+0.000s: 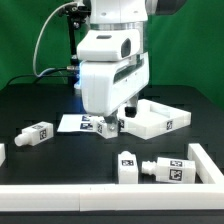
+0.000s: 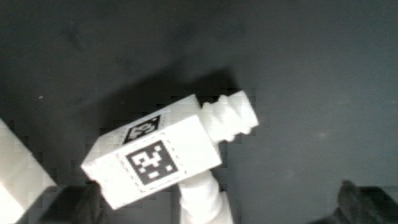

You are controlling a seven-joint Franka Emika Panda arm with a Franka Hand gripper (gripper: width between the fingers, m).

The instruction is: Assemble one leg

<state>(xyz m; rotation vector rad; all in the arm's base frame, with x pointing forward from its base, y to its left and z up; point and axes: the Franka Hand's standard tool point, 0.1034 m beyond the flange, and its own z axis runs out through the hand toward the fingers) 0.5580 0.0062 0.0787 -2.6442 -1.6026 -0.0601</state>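
A leg (image 2: pixel 164 152), a small white blocky post with a black-and-white tag and a ribbed end, lies tilted on the black table right under my gripper (image 2: pixel 214 206). The dark fingers (image 2: pixel 64 206) stand wide apart at either side of it, open and not touching it. In the exterior view the gripper (image 1: pixel 112 118) hangs low over this leg (image 1: pixel 108 127), between the marker board (image 1: pixel 72 123) and the large white square panel (image 1: pixel 152 117). More legs lie on the table: one at the exterior view's left (image 1: pixel 35 133), two lying (image 1: pixel 170 171) at the front.
A white wall (image 1: pixel 100 199) runs along the table's front edge, with a white piece (image 1: pixel 208 163) at the exterior view's right. A green backdrop stands behind the arm. A white strip (image 2: pixel 15 172) shows at the wrist view's edge.
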